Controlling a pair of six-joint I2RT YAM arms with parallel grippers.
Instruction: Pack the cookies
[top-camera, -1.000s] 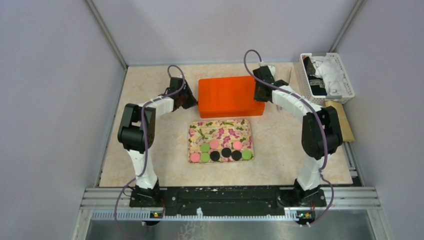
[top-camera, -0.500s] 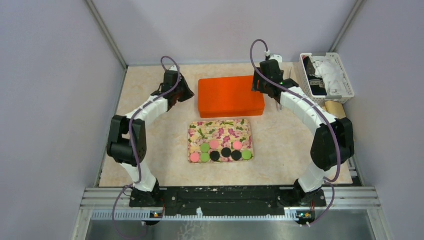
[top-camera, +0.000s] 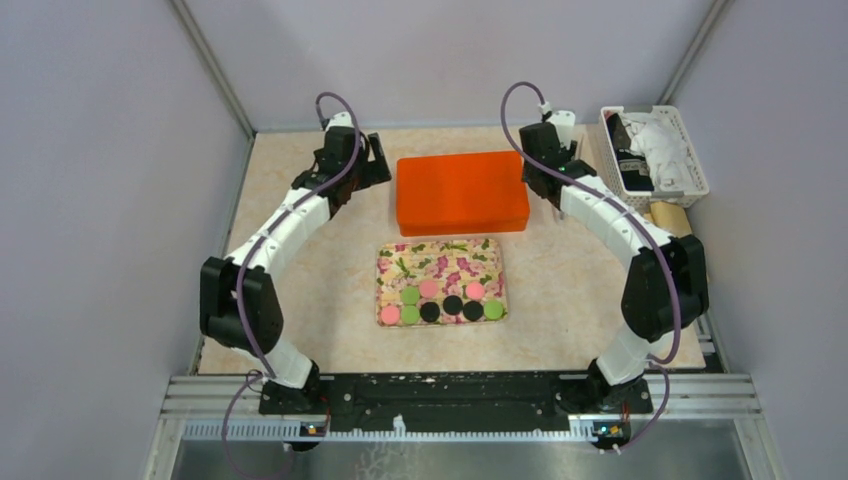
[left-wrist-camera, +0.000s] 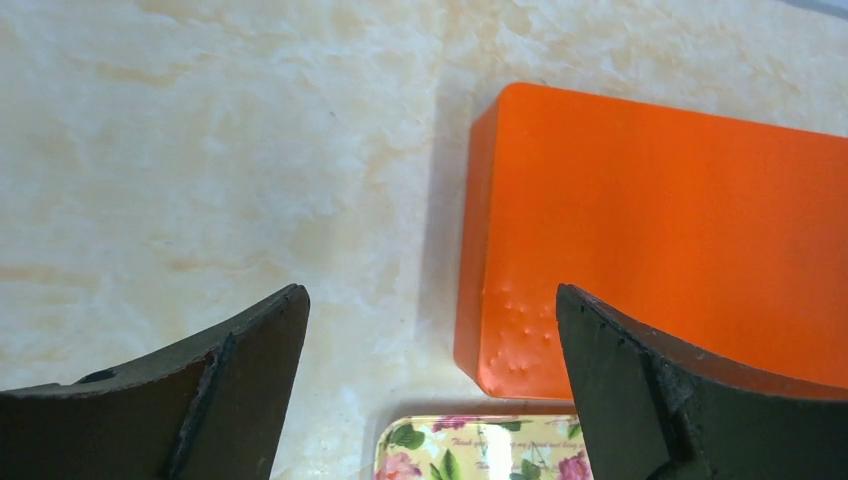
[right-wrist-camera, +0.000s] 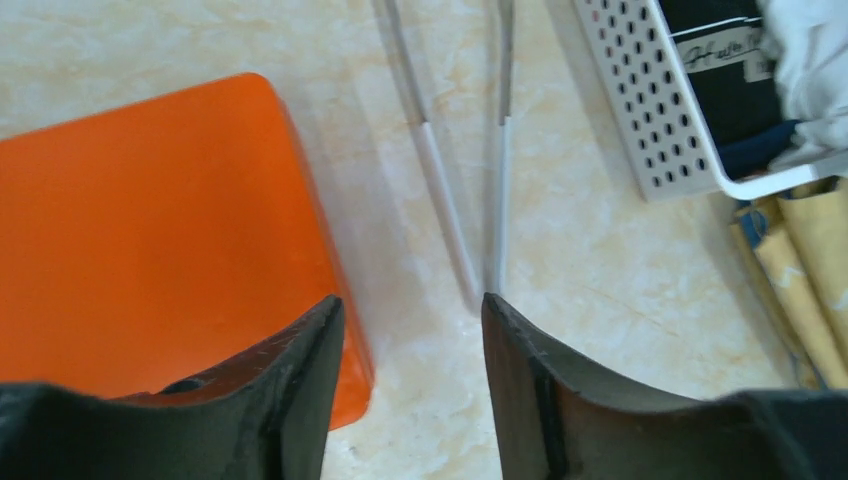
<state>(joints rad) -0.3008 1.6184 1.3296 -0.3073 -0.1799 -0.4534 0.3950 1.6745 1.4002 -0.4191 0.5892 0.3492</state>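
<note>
Several cookies (top-camera: 452, 304), pink, green and black discs, lie in two rows on the front half of the floral tray (top-camera: 440, 258). Behind the tray rests a closed orange box (top-camera: 461, 192). My left gripper (top-camera: 374, 168) hovers off the box's left end, open wide; in the left wrist view the gripper (left-wrist-camera: 428, 300) frames bare table, the box's corner (left-wrist-camera: 650, 240) and the tray's corner (left-wrist-camera: 480, 452). By the box's right end my right gripper (top-camera: 540, 178) is part open; in its wrist view the gripper (right-wrist-camera: 411, 305) holds nothing, with the box (right-wrist-camera: 150, 230) to its left.
A white perforated basket (top-camera: 688, 150) with cloth and dark items stands at the back right, also seen in the right wrist view (right-wrist-camera: 640, 90). Metal tongs (right-wrist-camera: 470, 200) lie on the table between box and basket. Yellow rolled items (right-wrist-camera: 800, 260) lie beside the basket.
Both grippers were shut against the ends of the orange box; they have opened and drawn back from it. The left arm has stretched farther back. Box, tray and cookies stayed put.
</note>
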